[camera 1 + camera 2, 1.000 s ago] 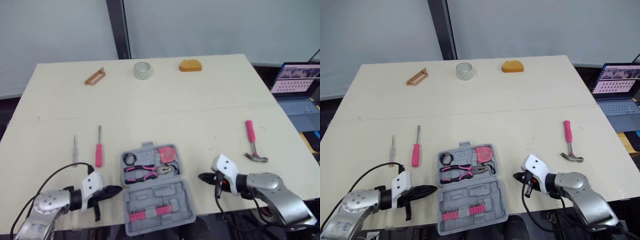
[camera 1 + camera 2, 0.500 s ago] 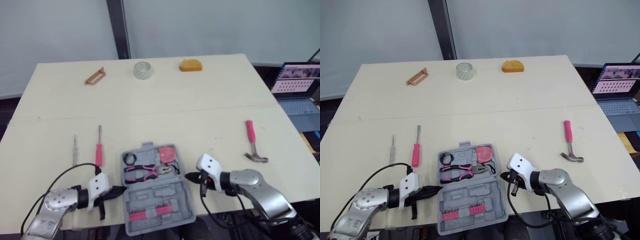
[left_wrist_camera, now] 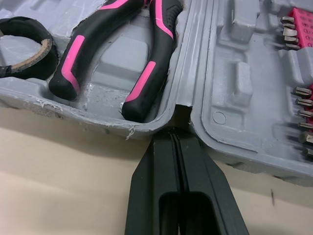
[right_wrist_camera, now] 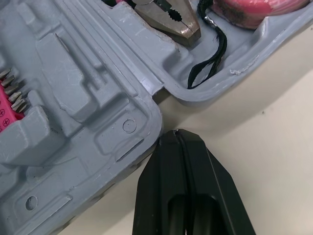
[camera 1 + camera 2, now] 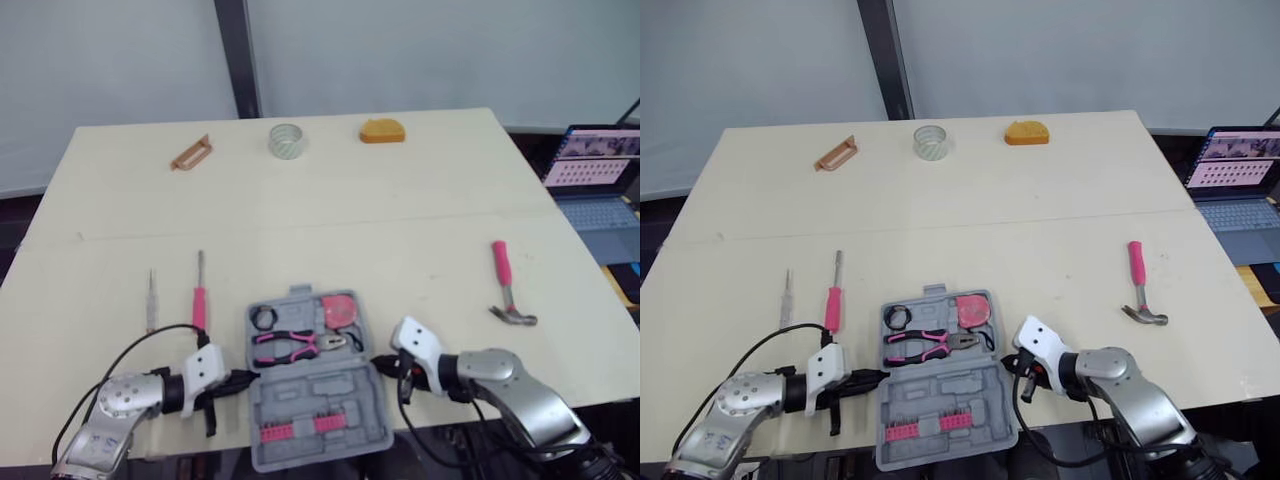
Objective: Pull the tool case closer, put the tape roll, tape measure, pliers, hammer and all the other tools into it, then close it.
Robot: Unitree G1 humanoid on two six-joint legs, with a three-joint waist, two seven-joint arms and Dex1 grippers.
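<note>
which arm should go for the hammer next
Right, probably. The hammer lies on the table's right side, nearer the right gripper; the left gripper sits across the open tool case from it, by the pink screwdriver.

The left arm (image 5: pixel 118 400) and right arm (image 5: pixel 515 378) are rounded silver-grey shells ending in white wrist blocks (image 5: pixel 203 364). The left pincer (image 5: pixel 240 379) and right pincer (image 5: pixel 379 364) have tapered matte black fingers (image 3: pixel 156 181). A thin black cable (image 5: pixel 130 345) loops beside each arm.
</note>
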